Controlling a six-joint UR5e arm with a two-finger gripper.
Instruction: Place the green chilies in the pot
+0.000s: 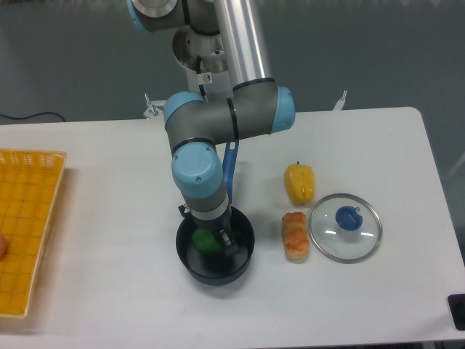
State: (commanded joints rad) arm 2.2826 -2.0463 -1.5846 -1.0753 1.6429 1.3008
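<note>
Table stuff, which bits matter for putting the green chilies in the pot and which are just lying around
Part of the job:
green chilies
pot
gripper

Just lying about:
yellow pepper
orange-red food piece
glass lid
yellow basket

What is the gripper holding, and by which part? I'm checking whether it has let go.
It cannot be told: the gripper is down inside the small dark saucepan right at the glossy green toy pepper, but the wrist hides its jaws.
</note>
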